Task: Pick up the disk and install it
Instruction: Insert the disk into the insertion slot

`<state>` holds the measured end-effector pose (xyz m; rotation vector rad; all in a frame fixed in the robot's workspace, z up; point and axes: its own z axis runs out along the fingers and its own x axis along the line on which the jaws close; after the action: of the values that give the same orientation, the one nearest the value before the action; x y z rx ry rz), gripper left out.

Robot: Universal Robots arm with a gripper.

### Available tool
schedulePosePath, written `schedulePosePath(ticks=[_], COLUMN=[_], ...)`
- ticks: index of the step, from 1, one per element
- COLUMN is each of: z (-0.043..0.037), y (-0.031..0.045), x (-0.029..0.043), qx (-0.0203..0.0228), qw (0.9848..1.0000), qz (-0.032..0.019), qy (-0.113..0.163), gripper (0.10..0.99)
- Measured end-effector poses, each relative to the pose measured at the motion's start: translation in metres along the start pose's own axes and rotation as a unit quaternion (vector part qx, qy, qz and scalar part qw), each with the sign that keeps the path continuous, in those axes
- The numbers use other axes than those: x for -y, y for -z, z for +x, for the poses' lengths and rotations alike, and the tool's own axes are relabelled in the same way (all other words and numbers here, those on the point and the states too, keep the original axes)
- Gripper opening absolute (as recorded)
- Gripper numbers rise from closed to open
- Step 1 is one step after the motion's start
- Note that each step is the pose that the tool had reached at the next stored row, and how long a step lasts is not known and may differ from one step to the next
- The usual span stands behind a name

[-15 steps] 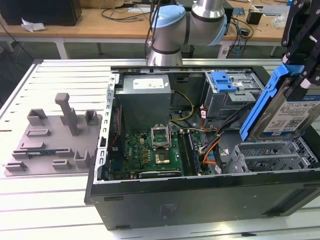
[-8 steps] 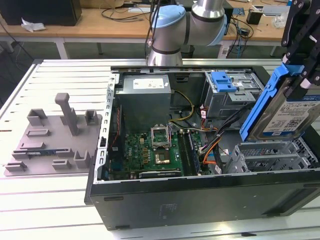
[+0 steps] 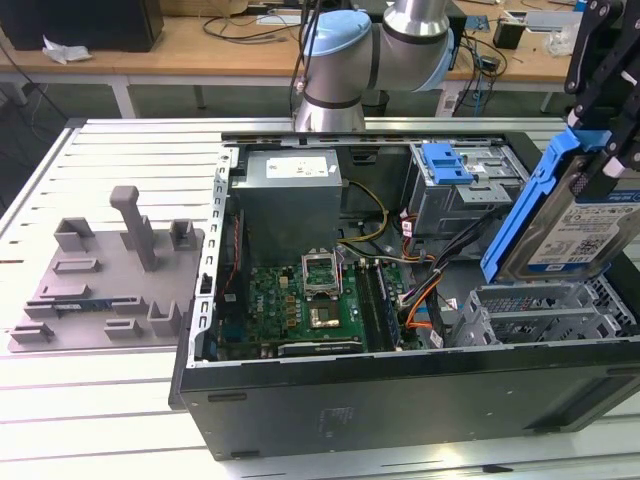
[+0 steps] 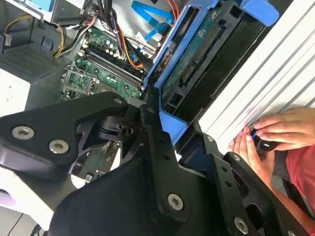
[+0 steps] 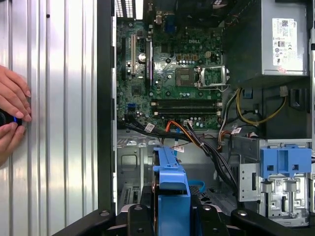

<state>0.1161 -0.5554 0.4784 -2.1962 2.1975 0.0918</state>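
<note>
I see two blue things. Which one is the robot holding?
The blue bracket around the disk, raised in the tool at the exterior view's right. The other, a blue latch, sits untouched on the cage inside the computer.

The slatted metal table (image 3: 120, 150) carries an open computer case (image 3: 400, 400) and grey fixture (image 3: 100, 290).

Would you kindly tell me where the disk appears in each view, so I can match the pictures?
Exterior view: the disk hangs tilted over the drive cage, at the exterior view's right.
Second wrist view: the disk shows its circuit board side.
First wrist view: the disk is edge-on, blue bracket foremost.
Shared landmark: the motherboard.
</note>
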Motion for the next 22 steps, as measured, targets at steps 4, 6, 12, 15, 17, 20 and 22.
schedulePosePath(ticks=[4, 6, 12, 15, 17, 20, 22], z=[0.0001, 0.0003, 0.0022, 0.0047, 0.0062, 0.0067, 0.0067], y=[-0.0008, -0.0019, -0.0037, -0.0045, -0.0054, -0.0057, -0.0058], x=[0.0004, 0.0006, 0.0006, 0.0007, 0.0007, 0.0007, 0.0007], qx=[-0.0001, -0.0001, 0.0001, 0.0, 0.0001, 0.0, 0.0], qw=[1.0, 1.0, 1.0, 1.0, 1.0, 1.0, 1.0], qz=[0.0, 0.0, 0.0, 0.0, 0.0, 0.0, 0.0], qy=[0.0, 0.0, 0.0, 0.0, 0.0, 0.0, 0.0], gripper=[0.369, 0.369, 0.369, 0.369, 0.369, 0.369, 0.369])
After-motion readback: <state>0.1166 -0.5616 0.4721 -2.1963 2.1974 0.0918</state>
